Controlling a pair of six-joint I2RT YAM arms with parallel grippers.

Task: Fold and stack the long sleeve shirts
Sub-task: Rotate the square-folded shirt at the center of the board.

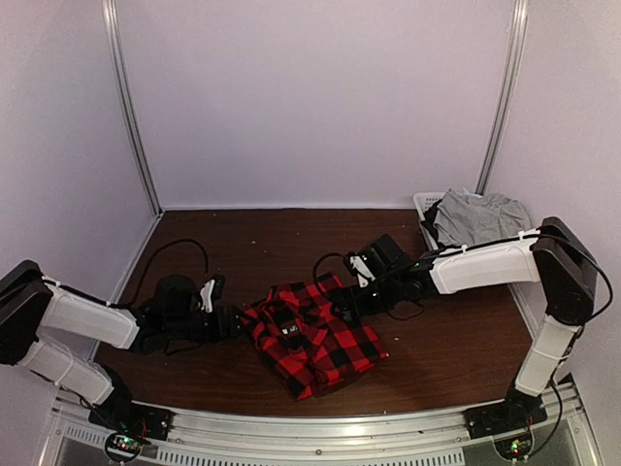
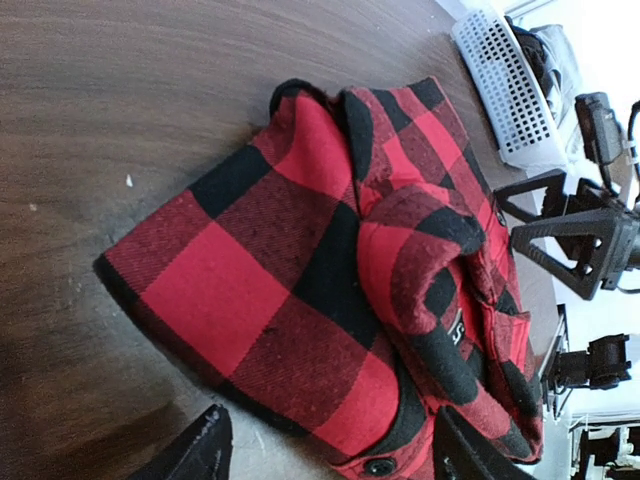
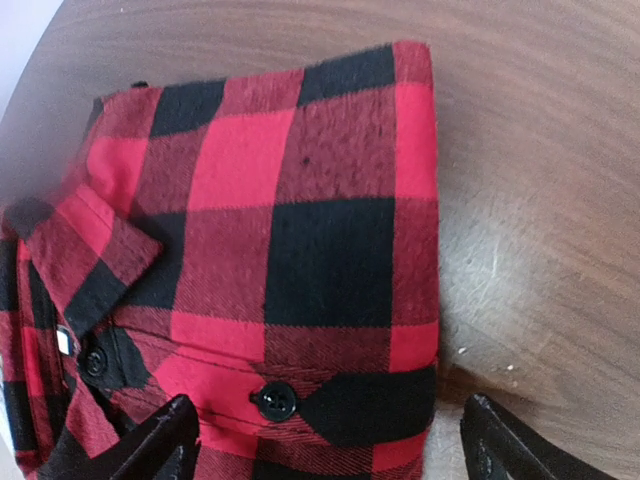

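A red-and-black check flannel shirt [image 1: 312,335] lies folded into a rough rectangle on the brown table, collar and buttons up. My left gripper [image 1: 238,320] is low at its left edge. In the left wrist view the gripper [image 2: 335,462] is open, its jaws straddling the shirt's [image 2: 290,280] near edge without gripping it. My right gripper [image 1: 346,299] is at the shirt's far right corner. In the right wrist view it [image 3: 330,450] is open, one jaw over the shirt [image 3: 300,220] and one over bare table.
A white mesh basket [image 1: 425,204] with a grey garment [image 1: 480,216] stands at the back right by the wall. It also shows in the left wrist view [image 2: 500,90]. Cables loop in the air above both grippers.
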